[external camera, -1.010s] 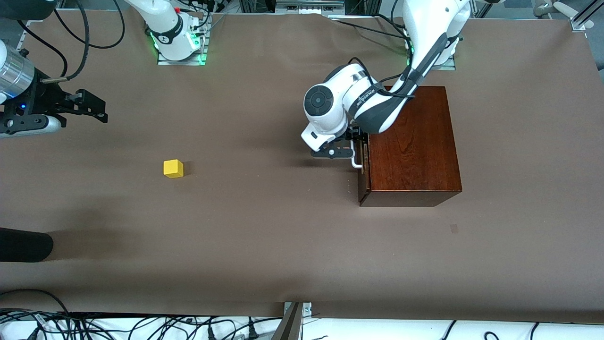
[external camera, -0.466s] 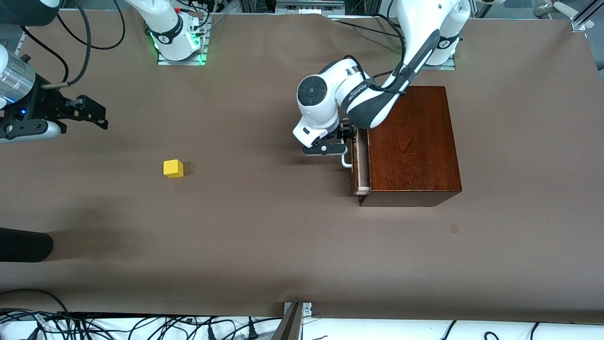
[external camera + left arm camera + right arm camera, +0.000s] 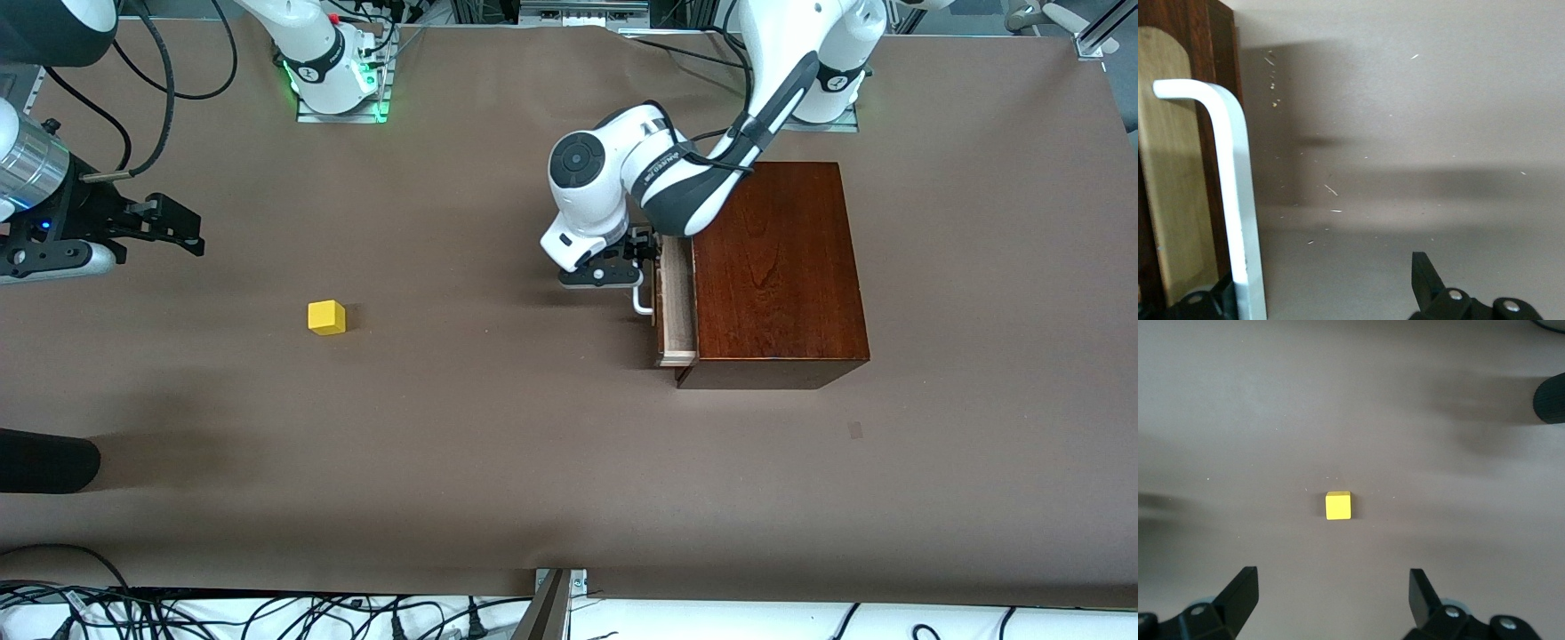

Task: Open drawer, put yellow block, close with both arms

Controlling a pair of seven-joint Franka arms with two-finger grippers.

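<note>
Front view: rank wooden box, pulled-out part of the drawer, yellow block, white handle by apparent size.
1. wooden box
2. drawer, the part showing
3. yellow block and white handle: too close to rank, the handle partly hidden by the left gripper.

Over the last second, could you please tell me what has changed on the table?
The left hand, hooked on the white handle, has pulled the drawer partway out of the wooden box, toward the right arm's end of the table. The yellow block has not moved, and the right hand stays open above the table, waiting.
</note>
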